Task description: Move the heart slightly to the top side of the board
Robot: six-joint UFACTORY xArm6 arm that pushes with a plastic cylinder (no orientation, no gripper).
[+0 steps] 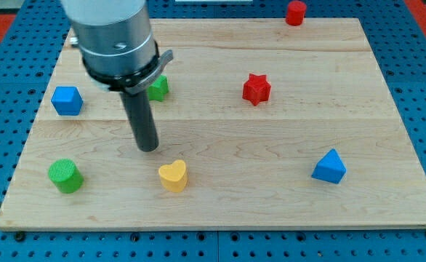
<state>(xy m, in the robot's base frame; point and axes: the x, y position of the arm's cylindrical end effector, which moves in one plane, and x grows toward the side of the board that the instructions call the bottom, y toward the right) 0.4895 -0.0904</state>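
Note:
The yellow heart block [173, 175] lies on the wooden board [220, 196] near the view's bottom, left of centre. My tip [148, 148] rests on the board just up and to the left of the heart, a short gap away and not touching it. The rod rises from there to the grey arm body at the view's top left.
A blue cube [67, 100] sits at the left. A green cylinder [65, 175] is at the bottom left. A green block [157, 88] is partly hidden behind the arm. A red star [256, 89] is right of centre, a red cylinder [295, 13] at the top edge, a blue triangle block [329, 167] at the right.

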